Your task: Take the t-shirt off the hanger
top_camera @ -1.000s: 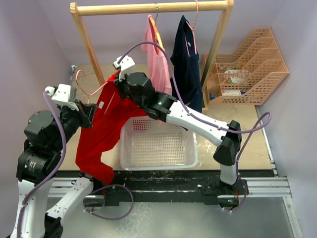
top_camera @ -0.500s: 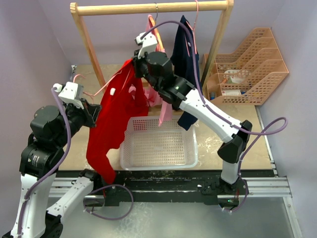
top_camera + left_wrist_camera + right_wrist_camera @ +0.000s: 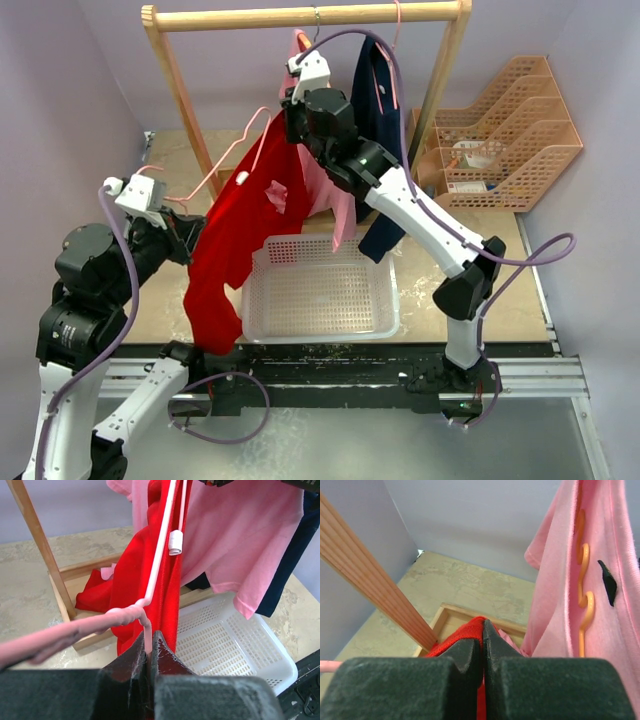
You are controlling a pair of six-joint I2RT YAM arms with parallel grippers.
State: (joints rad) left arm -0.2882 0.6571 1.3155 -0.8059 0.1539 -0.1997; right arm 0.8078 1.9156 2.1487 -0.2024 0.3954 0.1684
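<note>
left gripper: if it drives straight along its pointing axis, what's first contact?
Beyond the pink hanger it clamps, the left gripper would likely run into the hanging red t-shirt first; the white basket lies behind, depth unclear.

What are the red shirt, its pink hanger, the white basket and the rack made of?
By looks: red t-shirt, soft matte knit cloth, draping in folds; hanger, probably plastic or coated wire, thin, smooth pink; basket, white plastic, moulded holes; rack, bare wood, visible grain.
</note>
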